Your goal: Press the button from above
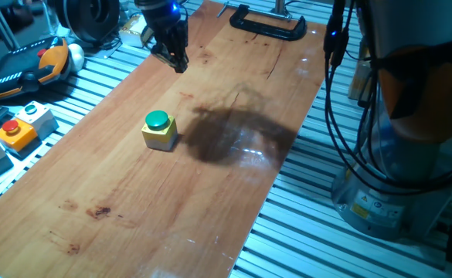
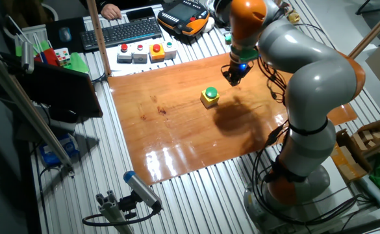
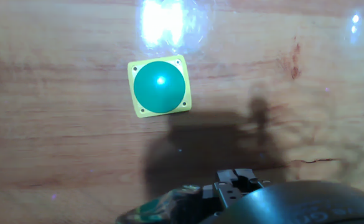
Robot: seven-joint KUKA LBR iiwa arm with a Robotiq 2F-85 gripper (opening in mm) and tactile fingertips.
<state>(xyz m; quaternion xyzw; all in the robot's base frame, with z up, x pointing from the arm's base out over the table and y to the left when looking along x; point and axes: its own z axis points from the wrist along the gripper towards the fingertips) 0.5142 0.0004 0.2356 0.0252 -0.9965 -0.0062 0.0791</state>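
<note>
- Gripper (image 1: 178, 60) hangs in the air over the far part of the wooden board (image 1: 133, 201), fingers pointing down; the fingertips are together.
- Contact has not been made: the gripper sits above and off to one side of the button (image 1: 159, 130), well apart from it in both fixed views.
- Hand view shows the green cap (image 3: 160, 85) in the upper middle of the picture rather than under the hand, so by my reading the sideways line-up is not finished.
- Left to do, as I judge it: centre over the cap, then descend and press. Nothing of the press itself is done yet.
- Room around the button is open; it stands alone on bare wood, away from the board's edges.
- Further out, a black clamp (image 1: 268, 24) grips the far edge of the board.
- Beyond the left edge, a red button box (image 1: 15, 133) and other boxes sit on the slatted table (image 1: 349, 247), clear of the path.
</note>
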